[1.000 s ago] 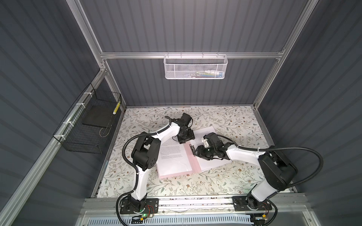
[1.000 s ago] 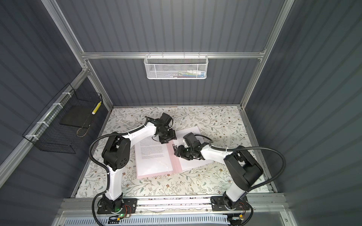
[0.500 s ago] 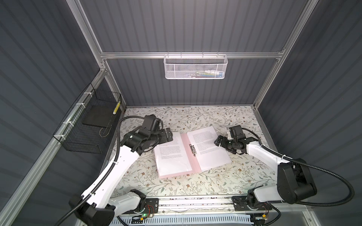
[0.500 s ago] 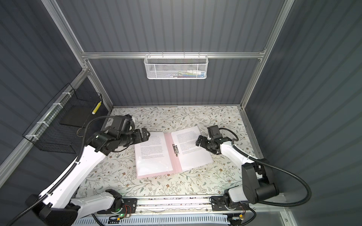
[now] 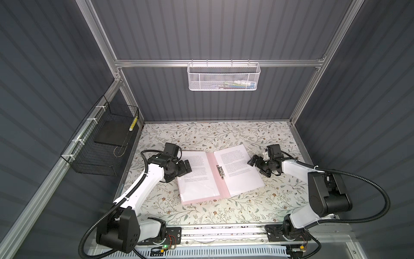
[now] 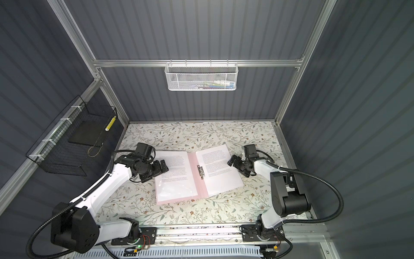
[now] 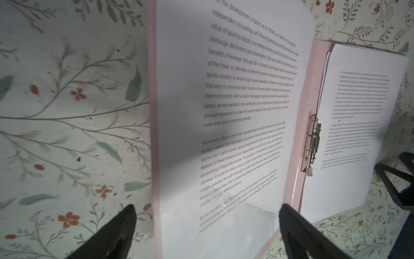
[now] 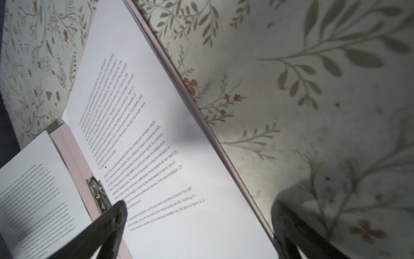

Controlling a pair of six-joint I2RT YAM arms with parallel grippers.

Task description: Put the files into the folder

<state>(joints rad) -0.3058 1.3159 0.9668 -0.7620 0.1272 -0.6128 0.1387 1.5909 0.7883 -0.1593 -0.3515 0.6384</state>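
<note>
Withdrawal from the centre: left gripper (image 5: 184, 169) and right gripper (image 5: 257, 167), a second ago over the spine, now hover spread and empty at the left and right edges of the open pink folder (image 5: 212, 170) mid-table, files (image 5: 239, 166) lying inside, filing apparently done.

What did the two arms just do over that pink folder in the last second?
Both pulled back from the metal clip at the middle of the folder: the left arm to the folder's left edge, the right arm to its right edge. Their jaws now stand open, holding nothing. The folder stayed open on the table, with printed sheets on both halves.
</note>
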